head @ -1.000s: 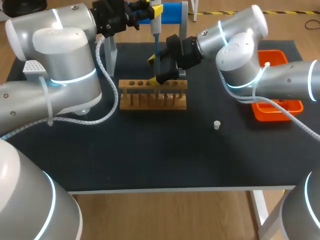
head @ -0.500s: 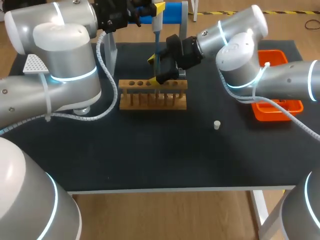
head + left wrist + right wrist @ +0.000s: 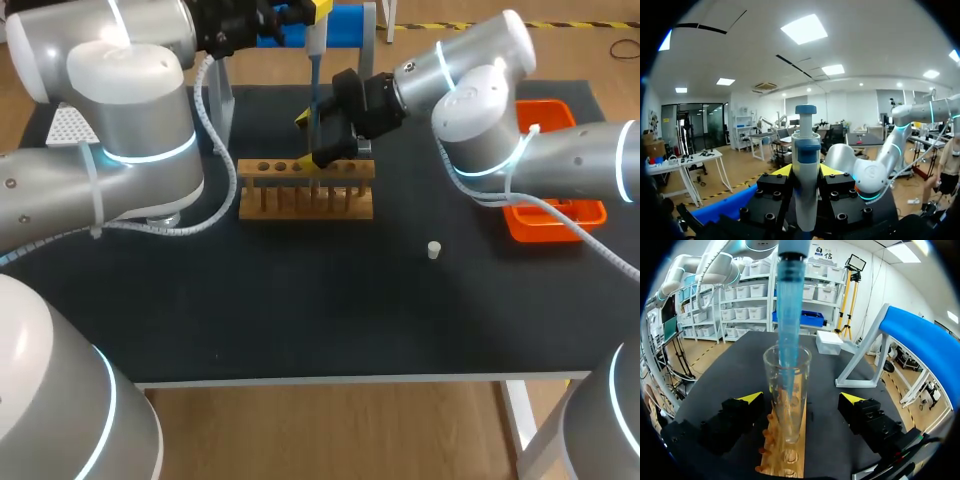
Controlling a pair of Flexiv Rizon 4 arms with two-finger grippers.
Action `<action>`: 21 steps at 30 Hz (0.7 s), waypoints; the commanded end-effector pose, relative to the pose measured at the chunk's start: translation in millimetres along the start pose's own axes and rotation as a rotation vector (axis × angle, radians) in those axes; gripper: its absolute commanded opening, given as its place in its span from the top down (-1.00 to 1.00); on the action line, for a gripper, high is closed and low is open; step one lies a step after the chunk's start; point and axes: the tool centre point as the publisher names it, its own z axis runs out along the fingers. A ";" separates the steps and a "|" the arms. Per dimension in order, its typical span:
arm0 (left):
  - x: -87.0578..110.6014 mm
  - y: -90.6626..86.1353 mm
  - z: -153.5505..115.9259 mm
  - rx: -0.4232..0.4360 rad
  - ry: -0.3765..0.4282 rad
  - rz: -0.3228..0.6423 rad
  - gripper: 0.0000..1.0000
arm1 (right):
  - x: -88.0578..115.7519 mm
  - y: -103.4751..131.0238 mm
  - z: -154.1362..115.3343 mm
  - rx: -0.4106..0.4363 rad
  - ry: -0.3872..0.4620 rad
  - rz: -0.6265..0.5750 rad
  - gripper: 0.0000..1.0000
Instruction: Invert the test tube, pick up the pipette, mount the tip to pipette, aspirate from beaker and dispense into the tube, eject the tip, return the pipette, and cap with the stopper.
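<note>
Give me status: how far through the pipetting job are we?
Done: the test tube stands mouth-up in the rack, and the blue tip is on the pipette. In hand: the left end effector grips the pipette, tip down inside the tube; the right end effector sits open around the tube. Left: eject tip, return pipette, cap. The stopper lies on the table.

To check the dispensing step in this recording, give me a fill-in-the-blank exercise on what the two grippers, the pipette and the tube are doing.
The left gripper is shut on the white-and-blue ____. Its translucent blue tip reaches down into the clear glass ____, which stands in the wooden rack. The right gripper is ____, its yellow-tipped fingers apart from the tube on either side. The small white stopper lies on the black ____.
Missing words: pipette; test tube; open; table.
</note>
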 end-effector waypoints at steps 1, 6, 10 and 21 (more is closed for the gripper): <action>2.4 -5.2 0.2 -0.008 -0.005 0.003 1.00 | -0.7 0.2 -0.4 0.003 0.003 0.000 -1.00; 4.1 -11.5 -1.1 -0.010 -0.011 0.015 1.00 | -0.7 0.2 -0.4 0.003 0.003 0.000 -1.00; 5.9 -16.8 -2.3 -0.011 -0.019 0.026 1.00 | -0.7 0.2 -0.4 0.003 0.003 0.000 -1.00; 12.7 -31.2 -6.0 -0.002 -0.036 0.056 1.00 | -0.7 0.2 -0.4 0.003 0.003 0.000 -1.00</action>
